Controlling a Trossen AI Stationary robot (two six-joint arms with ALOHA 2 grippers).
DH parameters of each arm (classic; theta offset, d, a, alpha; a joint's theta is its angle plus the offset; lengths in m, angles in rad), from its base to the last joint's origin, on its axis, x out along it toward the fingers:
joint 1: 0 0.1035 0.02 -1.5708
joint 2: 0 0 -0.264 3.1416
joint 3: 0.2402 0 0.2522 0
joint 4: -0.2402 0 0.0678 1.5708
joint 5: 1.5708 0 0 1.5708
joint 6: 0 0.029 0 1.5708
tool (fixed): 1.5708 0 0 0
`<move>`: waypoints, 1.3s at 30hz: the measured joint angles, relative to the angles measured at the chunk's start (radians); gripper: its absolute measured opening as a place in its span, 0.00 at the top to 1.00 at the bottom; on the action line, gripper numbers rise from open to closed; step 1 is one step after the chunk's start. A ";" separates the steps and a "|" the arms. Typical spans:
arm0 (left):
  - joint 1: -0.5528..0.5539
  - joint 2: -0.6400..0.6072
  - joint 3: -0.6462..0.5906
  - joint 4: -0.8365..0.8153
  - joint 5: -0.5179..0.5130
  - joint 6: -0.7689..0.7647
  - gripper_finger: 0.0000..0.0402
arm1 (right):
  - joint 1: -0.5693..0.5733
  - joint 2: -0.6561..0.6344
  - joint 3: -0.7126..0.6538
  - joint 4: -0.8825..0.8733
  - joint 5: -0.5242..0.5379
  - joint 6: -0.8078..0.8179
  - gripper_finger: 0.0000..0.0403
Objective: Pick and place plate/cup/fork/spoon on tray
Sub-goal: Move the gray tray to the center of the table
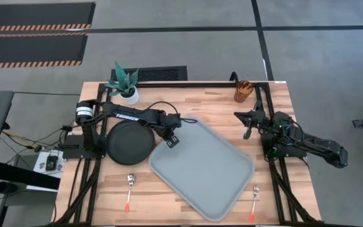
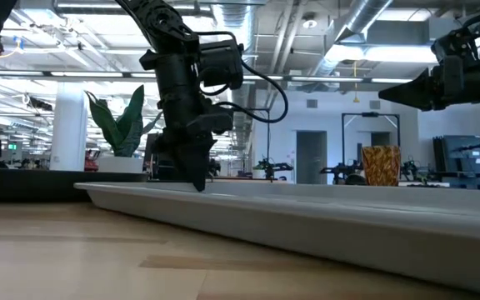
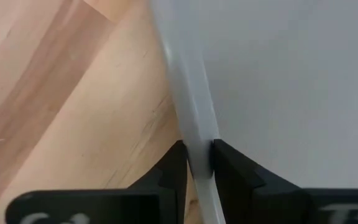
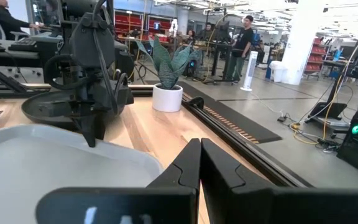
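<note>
The tray (image 1: 201,169) lies bare and skewed mid-counter, its rim pinched by the left hand (image 1: 172,141), apparently for straightening, while plate (image 1: 130,141), cup (image 1: 243,91), spoon (image 1: 130,183) and fork (image 1: 255,194) wait outside it, the right hand (image 1: 247,130) hovering shut and empty.

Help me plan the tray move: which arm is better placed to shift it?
Left. Its pincer already straddles the tray rim at the corner beside the plate; the right pincer hangs shut, off the tray.
</note>
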 joint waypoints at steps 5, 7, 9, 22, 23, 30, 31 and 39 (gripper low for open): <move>0.000 0.001 0.000 0.001 -0.002 0.006 0.87 | 0.000 0.000 0.000 0.000 0.000 0.000 0.92; 0.001 0.001 -0.001 0.002 -0.005 0.008 0.87 | 0.000 0.000 0.000 0.000 0.000 0.000 0.92; 0.005 0.001 -0.001 0.007 -0.006 0.010 0.87 | 0.000 0.000 0.000 0.000 0.000 0.000 0.92; 0.016 0.003 -0.002 0.058 0.001 0.054 0.88 | 0.000 0.000 0.000 0.000 0.000 0.000 0.92; 0.016 0.003 -0.002 0.063 0.002 0.065 0.87 | 0.000 0.000 0.000 0.000 0.000 0.000 0.92; 0.016 0.007 -0.004 0.087 -0.001 0.128 0.79 | 0.000 0.000 0.000 0.015 0.001 0.091 0.92; 0.016 0.008 -0.004 0.088 -0.002 0.136 0.78 | 0.000 0.000 0.000 0.025 0.001 0.116 0.92; 0.016 0.008 -0.004 0.086 -0.034 0.198 0.77 | 0.056 0.026 0.080 -0.015 -0.077 0.194 0.98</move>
